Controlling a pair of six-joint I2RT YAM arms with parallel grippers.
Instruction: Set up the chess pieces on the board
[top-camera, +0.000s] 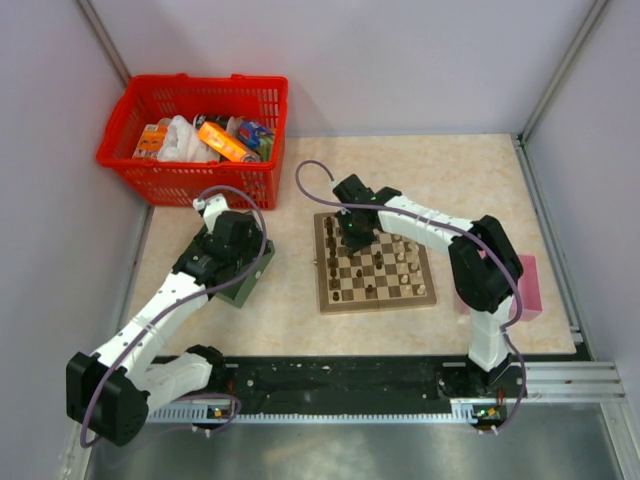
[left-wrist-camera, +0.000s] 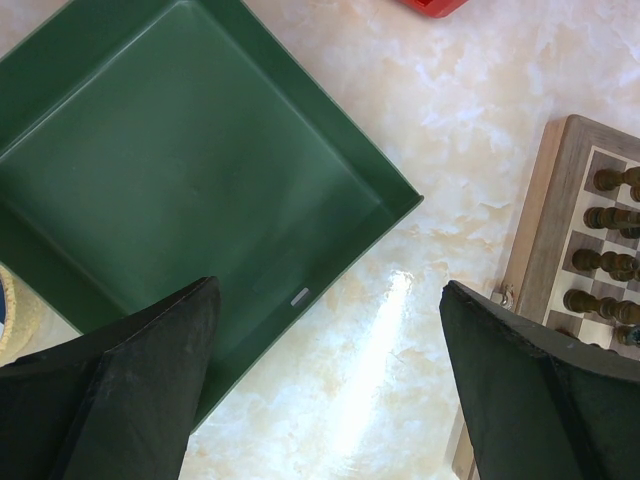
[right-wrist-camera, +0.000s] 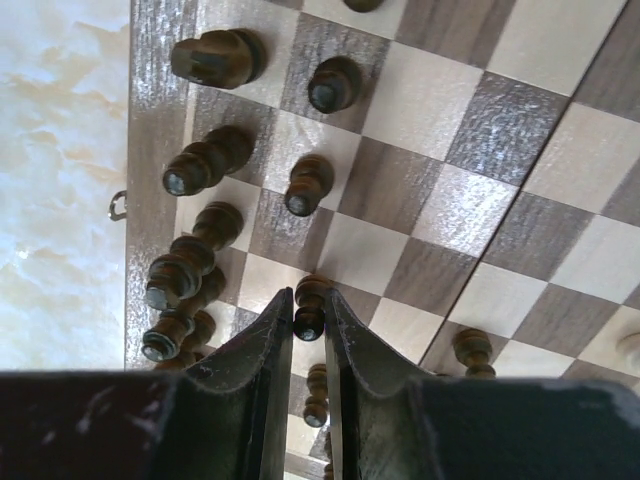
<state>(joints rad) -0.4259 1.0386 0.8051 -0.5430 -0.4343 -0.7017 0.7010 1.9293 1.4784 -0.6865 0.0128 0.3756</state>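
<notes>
While the right arm reaches over the board (top-camera: 380, 304), a red basket (top-camera: 195, 135) full of packets sits well beyond the board's far left corner, a green tray (left-wrist-camera: 180, 180) lies to the left of the board, and a pink box (top-camera: 528, 285) rests just off the board's right edge behind that arm. The left claw (left-wrist-camera: 328, 300) hangs wide open above the near corner of the tray and the bare table between tray and board, holding nothing.

On the board, dark chess pieces (right-wrist-camera: 205, 165) crowd the two rows along its left edge, standing upright. Pale pieces (top-camera: 405, 255) stand scattered towards the board's right side. The checks are dark brown and cream inside a tan wooden border with a small metal catch on the left edge.

The right claw (right-wrist-camera: 308, 330) is clenched on a dark pawn (right-wrist-camera: 309, 300), its two fingers pressed against either side of the pawn's round head, one column in from the board's crowded left rows. Another dark pawn (right-wrist-camera: 305, 185) stands just beyond it on the same column, a further one (right-wrist-camera: 316, 395) shows low between the fingers, and one more (right-wrist-camera: 472, 350) stands near on the side away from the board's left edge
</notes>
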